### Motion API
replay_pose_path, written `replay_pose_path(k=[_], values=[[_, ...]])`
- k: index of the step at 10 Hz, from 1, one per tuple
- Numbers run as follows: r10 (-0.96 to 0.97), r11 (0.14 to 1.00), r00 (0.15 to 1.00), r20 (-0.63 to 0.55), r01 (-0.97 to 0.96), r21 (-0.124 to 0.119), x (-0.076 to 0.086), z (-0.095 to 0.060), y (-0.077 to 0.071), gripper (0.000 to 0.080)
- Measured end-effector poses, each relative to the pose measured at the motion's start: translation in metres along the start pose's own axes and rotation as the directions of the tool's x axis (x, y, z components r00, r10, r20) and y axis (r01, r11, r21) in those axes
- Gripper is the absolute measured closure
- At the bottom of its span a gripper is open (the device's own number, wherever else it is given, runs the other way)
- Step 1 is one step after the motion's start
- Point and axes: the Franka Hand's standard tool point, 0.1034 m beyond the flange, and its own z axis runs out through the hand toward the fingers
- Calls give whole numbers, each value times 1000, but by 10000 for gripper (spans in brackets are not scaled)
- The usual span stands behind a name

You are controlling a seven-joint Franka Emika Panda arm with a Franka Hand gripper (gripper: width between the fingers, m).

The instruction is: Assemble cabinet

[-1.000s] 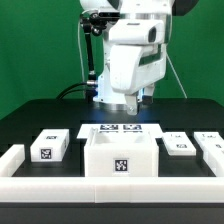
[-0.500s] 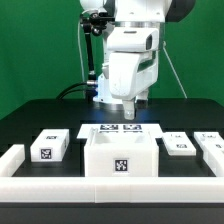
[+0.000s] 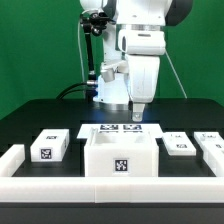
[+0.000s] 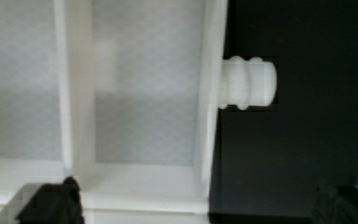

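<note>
My arm has barely shifted and my wrist has turned, so my claw (image 3: 137,113) now hangs behind the cabinet (image 3: 121,158), above the marker board (image 3: 120,129). Its fingers stand wide apart with nothing between them. The cabinet sits at the front middle of the table (image 3: 30,118), with drawer blocks (image 3: 48,147) lying on either side (none touched). I judge I am lining up over the box near its ribbed knob (image 4: 247,82), with no grip begun yet.
</note>
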Motion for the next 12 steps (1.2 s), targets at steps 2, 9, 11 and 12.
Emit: replay_pose_path(k=[2,9,11,12], values=[[31,999,1000,-3,-31,15,1,8,-2,150],[86,994,996,-28,-84,69,-2,57,-22,150],[85,994,996,-27,-83,70,-2,57,-22,383],[86,994,996,-27,-84,70,-2,58,-22,383]])
